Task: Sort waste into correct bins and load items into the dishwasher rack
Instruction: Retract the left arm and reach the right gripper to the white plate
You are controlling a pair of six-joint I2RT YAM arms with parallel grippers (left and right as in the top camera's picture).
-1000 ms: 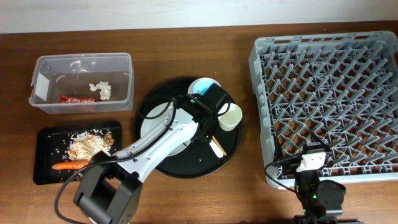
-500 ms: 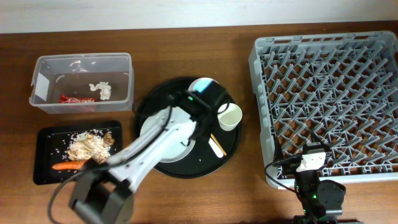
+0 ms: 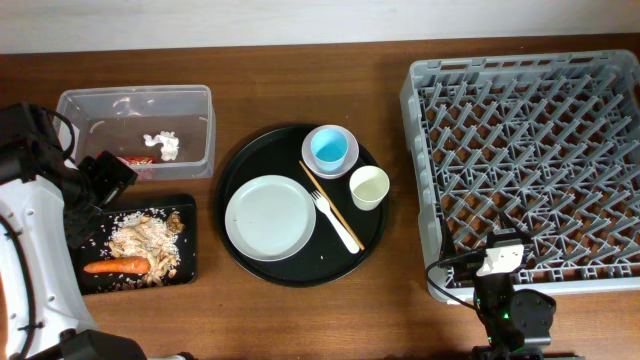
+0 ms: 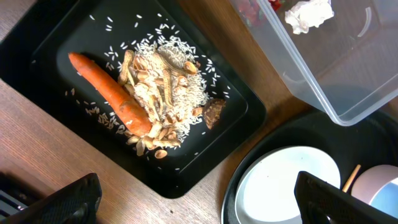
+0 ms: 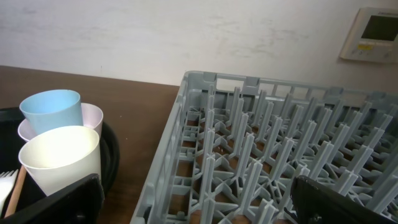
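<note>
My left gripper hangs open and empty over the shallow black tray. That tray holds rice, a carrot and a brown lump. The clear tub contains a red wrapper and a napkin. On the round black tray lie the plate, fork, stick, white cup, and a blue cup inside a pale bowl. My right gripper stands open at the near-left corner of the rack.
The grey rack fills the right side of the table and has nothing in it. My left arm's white body runs down the left edge of the overhead view. A wall stands behind the table.
My left arm has swung from over the round tray to the far left, and its jaws have opened. Plate, fork and stick are now uncovered. The right arm has stayed still.
</note>
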